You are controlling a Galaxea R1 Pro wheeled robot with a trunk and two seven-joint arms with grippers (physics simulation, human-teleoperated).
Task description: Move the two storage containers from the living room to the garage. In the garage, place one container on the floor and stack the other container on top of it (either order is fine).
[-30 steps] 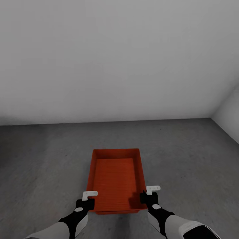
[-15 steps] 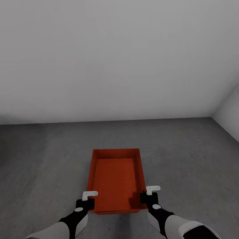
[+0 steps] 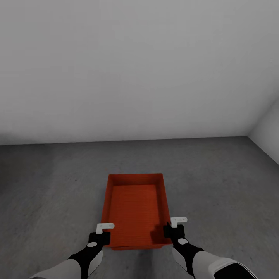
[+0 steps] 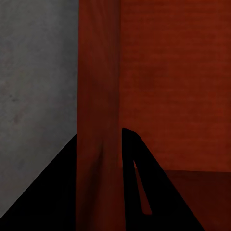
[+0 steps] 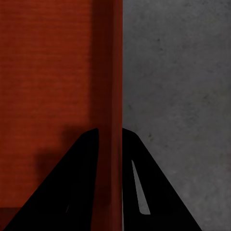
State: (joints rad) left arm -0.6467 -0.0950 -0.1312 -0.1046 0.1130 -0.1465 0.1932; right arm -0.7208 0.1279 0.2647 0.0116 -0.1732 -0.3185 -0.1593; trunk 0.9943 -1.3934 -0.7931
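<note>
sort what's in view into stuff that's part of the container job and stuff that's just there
Part of the job:
- storage container, orange-red, one in view
- left hand, clamped on its side wall
- right hand, clamped on the opposite wall
- grey floor

Just there:
- white wall

Head looks down; wrists close on container (image 3: 135,209) walls

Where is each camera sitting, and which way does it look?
Head view: high on the robot, looking down at the storage container held above the floor; both arms show.
Left wrist view: by the left end effector, fingers straddling the container's wall.
Right wrist view: by the right end effector, straddling the opposite wall.
All views share the container and floor.
</note>
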